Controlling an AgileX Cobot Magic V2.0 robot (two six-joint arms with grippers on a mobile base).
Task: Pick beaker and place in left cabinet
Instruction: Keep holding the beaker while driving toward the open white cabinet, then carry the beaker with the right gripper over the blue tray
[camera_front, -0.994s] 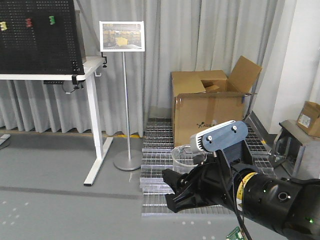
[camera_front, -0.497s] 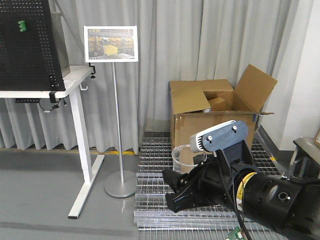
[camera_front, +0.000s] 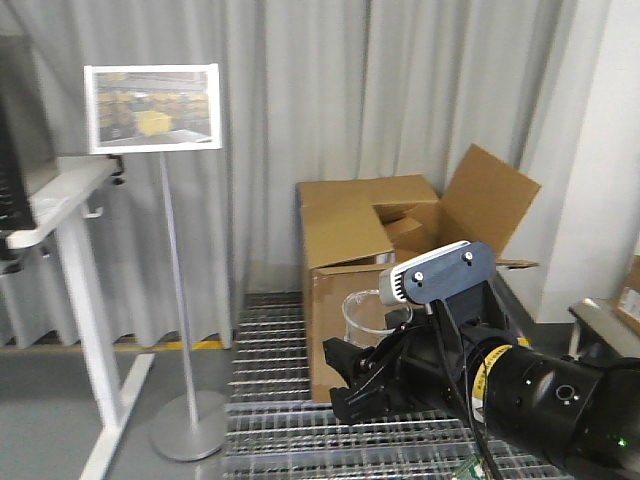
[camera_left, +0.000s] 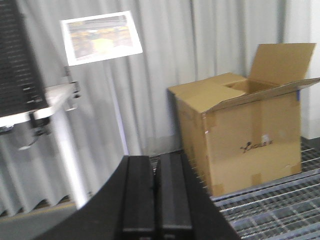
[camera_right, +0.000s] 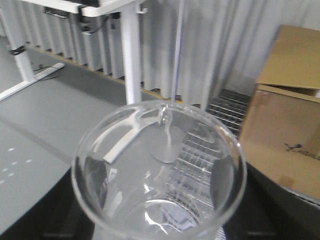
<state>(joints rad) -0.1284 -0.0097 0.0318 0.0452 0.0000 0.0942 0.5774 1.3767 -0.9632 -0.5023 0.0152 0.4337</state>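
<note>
1 beaker (camera_right: 159, 172), upright, mouth up, clamped in right end effector (camera_front: 366, 368), held above metal grating (camera_front: 270, 350); left end effector (camera_left: 156, 192) fingers pressed together, holding nothing; 1 cardboard box (camera_front: 345, 225), flaps open; 1 sign stand (camera_front: 152, 108) beside it.

Dead ahead, an open box (camera_front: 365, 265) sits on the floor grating (camera_front: 275, 425), its flaps thrown up and outward, walling off the space just behind the beaker (camera_front: 370, 310). Left of it the sign stand (camera_front: 180, 330) puts a thin pole and a round base in the path, with only a narrow gap on either side. Further left the tabletop's leg (camera_front: 88, 330) bars the way. The curtain (camera_front: 300, 120) closes the back and a wall (camera_front: 600, 150) the right.
</note>
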